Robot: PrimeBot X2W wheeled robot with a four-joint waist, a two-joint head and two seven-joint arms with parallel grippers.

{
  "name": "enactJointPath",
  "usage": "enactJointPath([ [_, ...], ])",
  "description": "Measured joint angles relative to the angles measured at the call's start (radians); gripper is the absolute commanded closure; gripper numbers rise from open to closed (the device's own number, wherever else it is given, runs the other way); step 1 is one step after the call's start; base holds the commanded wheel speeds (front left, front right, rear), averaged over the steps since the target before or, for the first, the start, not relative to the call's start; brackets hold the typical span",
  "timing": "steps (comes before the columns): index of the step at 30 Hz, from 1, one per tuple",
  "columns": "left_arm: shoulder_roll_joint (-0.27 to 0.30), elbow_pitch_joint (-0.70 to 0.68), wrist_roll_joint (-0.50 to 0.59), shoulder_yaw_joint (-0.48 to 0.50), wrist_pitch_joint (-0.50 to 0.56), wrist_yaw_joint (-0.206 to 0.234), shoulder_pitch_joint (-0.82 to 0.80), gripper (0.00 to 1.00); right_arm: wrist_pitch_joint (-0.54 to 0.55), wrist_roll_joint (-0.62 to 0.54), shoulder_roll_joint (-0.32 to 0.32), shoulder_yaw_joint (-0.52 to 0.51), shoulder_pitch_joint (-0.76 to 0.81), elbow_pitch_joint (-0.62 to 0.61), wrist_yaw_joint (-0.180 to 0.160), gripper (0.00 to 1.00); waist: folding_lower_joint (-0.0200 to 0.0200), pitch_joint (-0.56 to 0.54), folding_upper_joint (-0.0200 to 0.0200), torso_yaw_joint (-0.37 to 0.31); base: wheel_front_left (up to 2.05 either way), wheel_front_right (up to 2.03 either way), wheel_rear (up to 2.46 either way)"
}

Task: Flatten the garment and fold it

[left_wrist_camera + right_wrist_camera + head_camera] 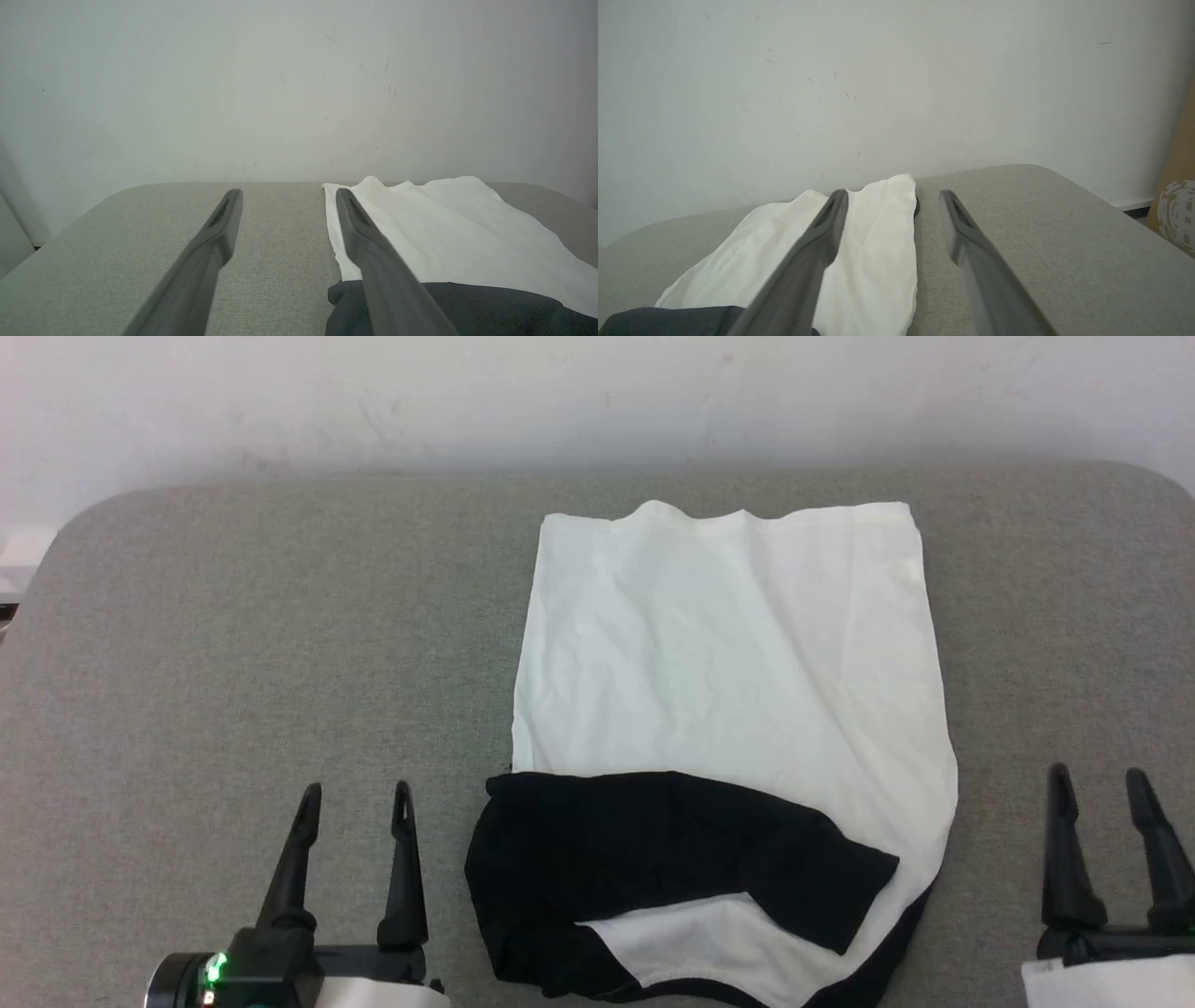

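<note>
**Garment narrowed on the desk, final folds not yet made**

We see the garment (728, 653) lying on the grey desk (233, 644), right of centre, its long axis running away from us toward the wall (373, 392). The white body panel lies mostly flat, with soft creases, in a narrow rectangle. We judge that the sides have already been turned in. At the near end a black sleeve lies across the white, and the black edge around it is rumpled. That end needs smoothing, and the folds across the length look to us not yet made, so we put the task around its middle.

The left hand (358, 789) hovers just left of the garment's near end, its fingers apart and holding nothing. The right hand (1097, 773) sits off the right side, well apart from the cloth, also spread and empty.

By our count there is one garment, one desk, and two hands with two dark fingers each.
</note>
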Motion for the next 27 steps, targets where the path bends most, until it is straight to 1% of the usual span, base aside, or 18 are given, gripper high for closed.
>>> enactJointPath([
  [3,-0.013,0.002,0.015,0.019,0.0,-0.021,0.0,0.0,0.0,-0.006,0.0,-0.016,-0.036,0.001,0.0,0.0,0.0002,0.008,0.0,-0.003,0.0,0.0,0.0],
  [6,-0.027,0.003,0.03,0.032,0.0,-0.042,0.0,0.0,0.013,-0.04,0.0,-0.032,-0.087,-0.014,0.0,0.0,0.0001,0.017,0.0,-0.005,0.0,0.0,0.0],
  [13,-0.062,0.009,0.05,0.047,0.0,-0.088,-0.011,0.0,0.121,-0.081,0.0,-0.064,-0.208,-0.043,0.0,0.0,0.0001,0.046,0.0,-0.01,0.0,0.0,0.0],
  [21,-0.082,0.016,0.068,0.075,0.0,-0.13,-0.038,0.0,0.269,-0.112,-0.002,-0.089,-0.369,-0.027,0.0,0.0,0.0002,0.093,0.0,-0.015,0.0,0.0,0.0],
  [24,-0.089,0.015,0.074,0.081,0.0,-0.144,-0.052,0.0,0.314,-0.105,-0.023,-0.096,-0.438,-0.012,0.0,0.0,0.0002,0.115,0.0,-0.016,0.0,0.0,0.0],
  [27,-0.095,0.012,0.085,0.086,0.0,-0.155,-0.065,0.0,0.357,-0.1,-0.068,-0.096,-0.504,0.007,0.0,0.0,0.0002,0.141,0.0,-0.016,0.0,0.0,0.0],
])
